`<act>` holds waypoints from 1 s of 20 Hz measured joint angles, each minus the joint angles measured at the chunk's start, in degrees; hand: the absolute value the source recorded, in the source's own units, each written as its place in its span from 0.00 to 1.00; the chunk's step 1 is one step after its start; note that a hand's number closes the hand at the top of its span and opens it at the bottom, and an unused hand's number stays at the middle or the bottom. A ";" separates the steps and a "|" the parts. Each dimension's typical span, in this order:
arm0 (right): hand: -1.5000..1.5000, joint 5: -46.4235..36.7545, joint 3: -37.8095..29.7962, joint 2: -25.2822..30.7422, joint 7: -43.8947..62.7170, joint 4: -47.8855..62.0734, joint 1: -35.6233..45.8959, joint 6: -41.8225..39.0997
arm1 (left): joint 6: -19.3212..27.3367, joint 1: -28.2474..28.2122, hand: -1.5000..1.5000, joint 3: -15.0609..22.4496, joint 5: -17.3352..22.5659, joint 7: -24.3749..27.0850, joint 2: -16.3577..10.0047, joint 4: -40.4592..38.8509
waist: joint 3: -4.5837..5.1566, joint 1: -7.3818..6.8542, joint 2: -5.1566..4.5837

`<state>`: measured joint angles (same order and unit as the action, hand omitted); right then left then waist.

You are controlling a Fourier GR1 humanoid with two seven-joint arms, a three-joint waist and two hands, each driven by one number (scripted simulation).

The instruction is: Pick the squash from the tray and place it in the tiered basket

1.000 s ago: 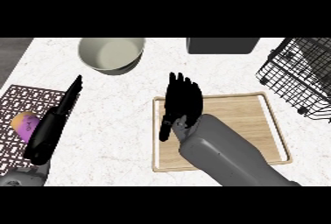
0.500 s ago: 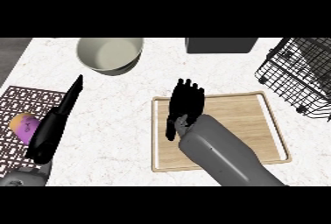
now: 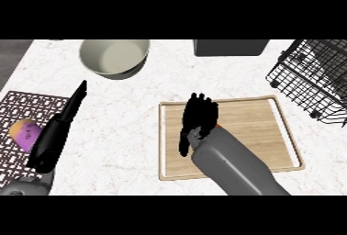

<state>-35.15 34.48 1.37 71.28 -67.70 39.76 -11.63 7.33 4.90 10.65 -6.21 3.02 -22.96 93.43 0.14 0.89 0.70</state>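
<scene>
A wooden tray (image 3: 271,137) lies in the middle of the counter. My right hand (image 3: 198,120) hovers over its left half, palm down with the fingers straight, so it is open. Only an orange sliver of the squash (image 3: 218,124) peeks out at the hand's right edge; the rest is hidden under the palm. I cannot tell whether the hand touches it. The black wire tiered basket (image 3: 313,75) stands at the far right. My left hand (image 3: 59,127) rests open at the left, edge-on, fingers pointing away.
A pale round bowl (image 3: 114,56) sits at the back left and a dark box (image 3: 230,47) at the back middle. A patterned mat (image 3: 20,103) at the left edge carries a purple and yellow vegetable (image 3: 24,134).
My right hand has drawn back toward me and a little to the right, settling lower over the tray. The left hand has barely moved.
</scene>
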 measured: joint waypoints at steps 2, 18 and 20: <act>0.00 -1.71 -0.49 0.28 0.01 -1.02 -1.08 -0.18 | 0.00 -1.06 0.50 -0.06 -0.05 -0.25 -0.13 0.87 | -0.01 0.18 0.15; 0.00 -13.69 -4.78 0.58 -0.78 -10.84 -10.33 -2.42 | -0.69 0.03 0.50 -0.94 -1.18 0.17 0.97 0.17 | -0.07 0.03 -0.27; 0.00 -14.78 -4.06 0.32 -0.68 -11.50 -12.32 -2.23 | -0.74 -0.47 0.50 -0.72 -1.41 0.44 1.23 0.54 | -0.08 -0.22 -0.30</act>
<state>-49.93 30.41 1.69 70.60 -79.20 27.44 -13.87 6.59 4.43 9.94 -7.62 3.45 -21.72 93.97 0.07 0.67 0.40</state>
